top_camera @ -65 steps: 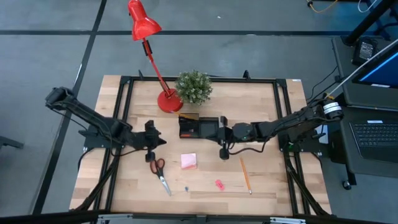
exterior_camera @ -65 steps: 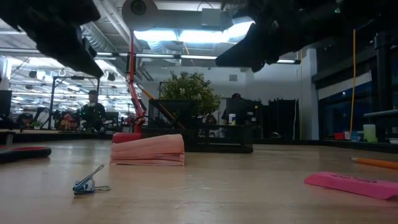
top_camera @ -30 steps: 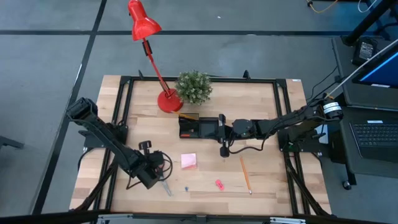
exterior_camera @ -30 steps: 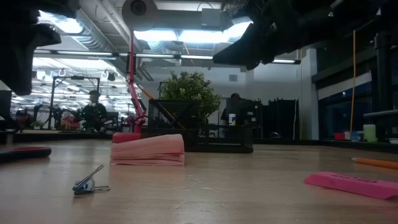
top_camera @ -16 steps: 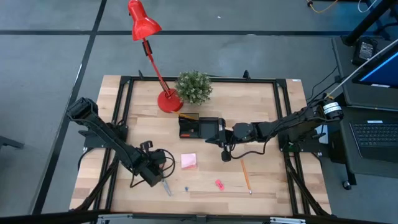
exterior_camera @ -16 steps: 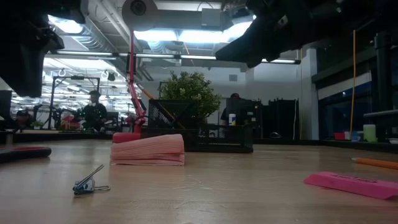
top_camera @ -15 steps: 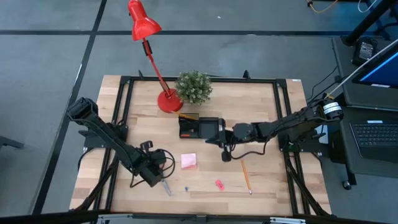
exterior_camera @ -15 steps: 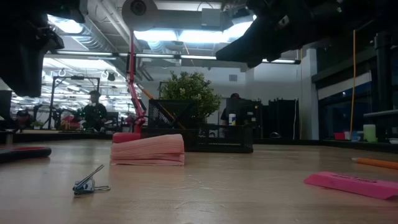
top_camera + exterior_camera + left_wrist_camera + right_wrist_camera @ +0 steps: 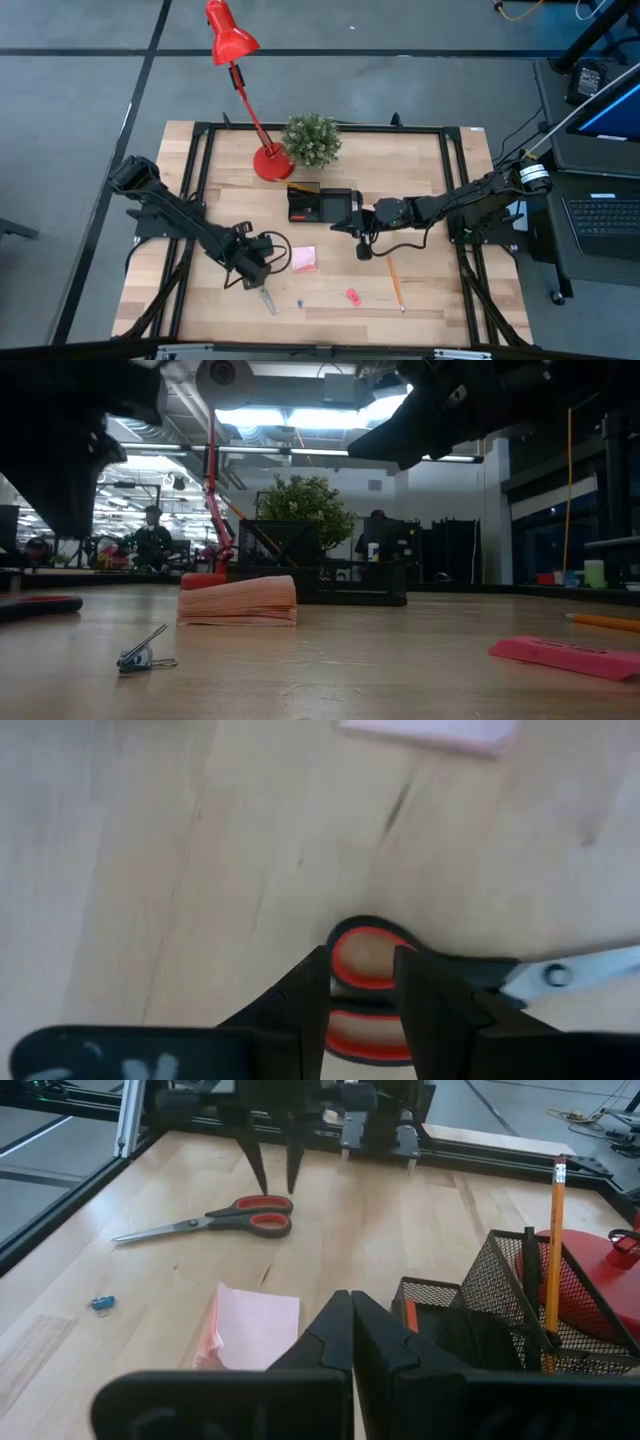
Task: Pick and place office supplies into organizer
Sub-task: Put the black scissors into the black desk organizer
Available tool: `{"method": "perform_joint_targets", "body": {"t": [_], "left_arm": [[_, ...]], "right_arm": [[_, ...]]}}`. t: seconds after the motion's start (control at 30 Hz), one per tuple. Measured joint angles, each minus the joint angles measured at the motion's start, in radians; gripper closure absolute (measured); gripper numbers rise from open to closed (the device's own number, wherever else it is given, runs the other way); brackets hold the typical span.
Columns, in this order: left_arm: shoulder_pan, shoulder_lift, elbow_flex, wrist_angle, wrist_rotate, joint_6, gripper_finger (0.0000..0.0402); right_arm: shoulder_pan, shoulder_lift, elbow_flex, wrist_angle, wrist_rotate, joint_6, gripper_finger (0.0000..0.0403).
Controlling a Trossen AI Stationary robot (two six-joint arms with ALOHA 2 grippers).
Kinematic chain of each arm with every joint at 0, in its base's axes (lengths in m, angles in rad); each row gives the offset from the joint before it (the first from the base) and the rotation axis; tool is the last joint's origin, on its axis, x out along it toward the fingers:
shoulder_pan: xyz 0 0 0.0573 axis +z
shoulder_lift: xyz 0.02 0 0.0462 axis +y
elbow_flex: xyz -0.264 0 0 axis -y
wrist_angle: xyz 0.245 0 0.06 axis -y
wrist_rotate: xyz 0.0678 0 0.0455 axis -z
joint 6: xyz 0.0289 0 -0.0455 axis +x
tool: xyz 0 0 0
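The red-handled scissors [image 9: 215, 1218] lie flat on the table, blades toward its near edge. My left gripper [image 9: 362, 965] points down just above their handle loops [image 9: 365, 960]; it is open, with one finger on each side of the far loop, apart from it. A pink sticky pad [image 9: 304, 259] lies to the right of the scissors. An orange pencil [image 9: 395, 280], a pink piece [image 9: 352, 296] and a small blue clip [image 9: 299, 300] lie near the front. My right gripper [image 9: 350, 1308] is shut and empty, beside the black mesh organizer [image 9: 310, 204].
A pencil [image 9: 555, 1240] and pens stand upright in the organizer's mesh cup [image 9: 500, 1290]. The red lamp's base [image 9: 270, 163] and a potted plant [image 9: 312, 140] stand behind it at the far edge. A black frame [image 9: 200, 130] runs around the table.
My left gripper has moved toward the table's near edge, over the scissors' handles, nearer the sticky pad. The scissors and the other items have not moved.
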Motion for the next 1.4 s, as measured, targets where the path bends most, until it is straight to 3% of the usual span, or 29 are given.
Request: {"method": "perform_joint_targets", "body": {"t": [0.23,0.8,1.4], "left_arm": [[0.036,0.000,-0.050,0.059,0.067,0.033,0.0292],[0.054,0.000,-0.149,0.228,0.115,0.086,0.0294],[0.063,0.068,-0.149,0.205,0.108,0.105,0.0290]], "right_arm": [[0.000,0.000,0.000,-0.004,0.000,0.000,0.0400],[0.000,0.000,0.000,-0.006,0.000,-0.003,0.0400],[0.000,0.000,0.000,-0.007,0.001,-0.003,0.0400]]}}
